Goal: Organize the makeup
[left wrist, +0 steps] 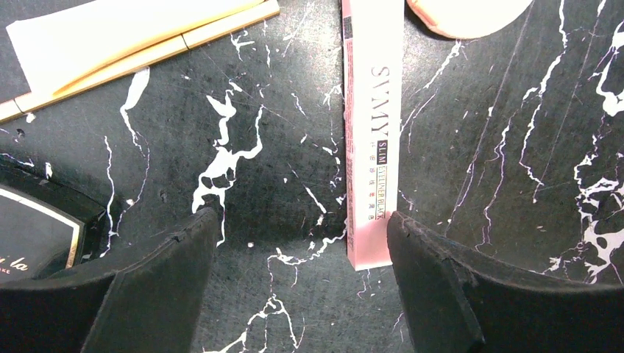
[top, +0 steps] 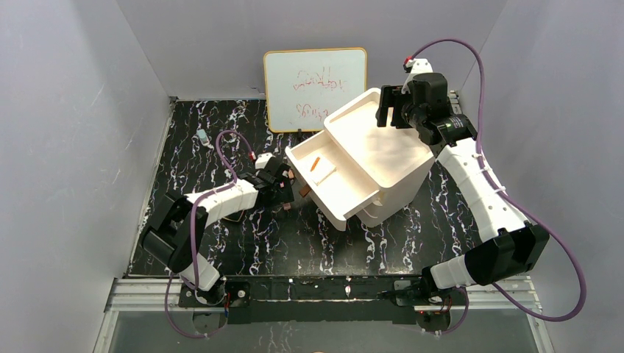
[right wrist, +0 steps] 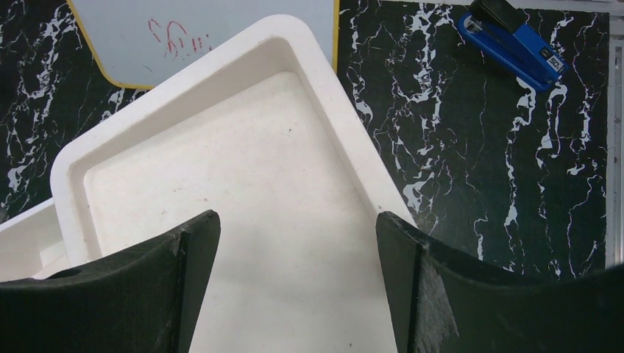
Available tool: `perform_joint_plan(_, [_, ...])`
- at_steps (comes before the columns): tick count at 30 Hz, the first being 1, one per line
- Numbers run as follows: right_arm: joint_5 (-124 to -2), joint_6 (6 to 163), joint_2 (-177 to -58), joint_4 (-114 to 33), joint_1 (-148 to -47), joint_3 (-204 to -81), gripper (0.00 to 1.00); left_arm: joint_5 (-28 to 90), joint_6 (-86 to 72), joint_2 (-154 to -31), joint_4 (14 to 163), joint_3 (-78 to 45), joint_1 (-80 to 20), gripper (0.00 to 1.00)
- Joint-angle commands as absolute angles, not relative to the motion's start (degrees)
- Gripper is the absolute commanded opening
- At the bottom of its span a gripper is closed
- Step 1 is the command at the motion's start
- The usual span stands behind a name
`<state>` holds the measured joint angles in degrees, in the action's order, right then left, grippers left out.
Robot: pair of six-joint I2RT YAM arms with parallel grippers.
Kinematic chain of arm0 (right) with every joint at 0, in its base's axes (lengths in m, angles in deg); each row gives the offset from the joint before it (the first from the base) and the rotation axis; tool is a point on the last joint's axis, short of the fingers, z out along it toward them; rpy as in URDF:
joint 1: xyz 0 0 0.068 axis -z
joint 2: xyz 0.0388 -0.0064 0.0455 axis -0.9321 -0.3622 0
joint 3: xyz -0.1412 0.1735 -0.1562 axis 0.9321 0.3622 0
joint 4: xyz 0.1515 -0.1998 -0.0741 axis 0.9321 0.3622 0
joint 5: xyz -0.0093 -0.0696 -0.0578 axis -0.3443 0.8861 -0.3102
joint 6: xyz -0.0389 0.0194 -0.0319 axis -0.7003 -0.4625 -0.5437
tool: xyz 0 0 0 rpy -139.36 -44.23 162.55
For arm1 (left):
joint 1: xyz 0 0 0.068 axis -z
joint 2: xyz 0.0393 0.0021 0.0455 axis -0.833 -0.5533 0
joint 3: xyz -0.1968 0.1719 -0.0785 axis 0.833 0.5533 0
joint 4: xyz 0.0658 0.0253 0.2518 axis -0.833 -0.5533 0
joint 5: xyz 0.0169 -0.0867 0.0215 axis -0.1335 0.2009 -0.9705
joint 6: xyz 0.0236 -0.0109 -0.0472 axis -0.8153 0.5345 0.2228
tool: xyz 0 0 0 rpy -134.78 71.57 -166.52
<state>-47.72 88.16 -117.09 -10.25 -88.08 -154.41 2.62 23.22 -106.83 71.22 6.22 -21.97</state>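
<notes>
In the left wrist view a slim pink bar lies on the black marble table, its near end just inside my right-hand finger. Gold-tan pencils lie beside a white palette at top left. A black compact shows at the left edge and a round pinkish compact at the top. My left gripper is open and empty low over the table, left of the drawer. My right gripper is open and empty above the drawer box top.
The white drawer box stands mid-right with its drawer pulled out leftward; a tan stick lies in it. A whiteboard leans at the back. A blue stapler lies behind the box. A small pale item lies far left.
</notes>
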Motion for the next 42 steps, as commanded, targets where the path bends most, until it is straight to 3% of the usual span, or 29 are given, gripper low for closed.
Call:
perform_joint_plan(1, [-48.05,88.24,-115.99,-11.72,-88.45,-153.8,0.86,0.93,24.0,-105.34,70.86,7.16,-21.78,0.81])
perform_joint_plan(12, [-48.16,88.24,-116.12,-11.54,-88.5,-153.78,0.86,8.28,25.67,-105.33,78.71,9.98,-21.78,0.81])
perform_joint_plan(24, [-48.04,88.32,-116.17,-11.64,-88.54,-153.66,0.86,-2.55,19.05,-113.49,62.32,2.8,-21.69,0.8])
perform_joint_plan(30, [-47.82,88.2,-116.12,-11.47,-88.55,-153.7,0.86,-2.86,17.71,-114.06,62.01,2.64,-21.69,0.56])
perform_joint_plan(33, [-47.91,88.24,-116.23,-11.46,-88.61,-153.79,0.86,-3.34,17.38,-114.0,61.75,2.59,-21.69,0.37])
perform_joint_plan(38, [-47.91,88.22,-116.32,-11.37,-88.65,-153.96,0.86,-4.07,17.4,-113.51,61.59,2.63,-21.69,0.18])
perform_joint_plan(41, [-47.91,88.21,-116.41,-11.37,-88.72,-154.06,0.86,-5.02,17.45,-112.88,60.98,2.67,-21.69,0.0])
perform_joint_plan(42, [-47.95,88.2,-116.49,-11.39,-88.72,-154.09,0.86,-5.36,17.41,-112.47,60.72,2.71,-21.69,0.0])
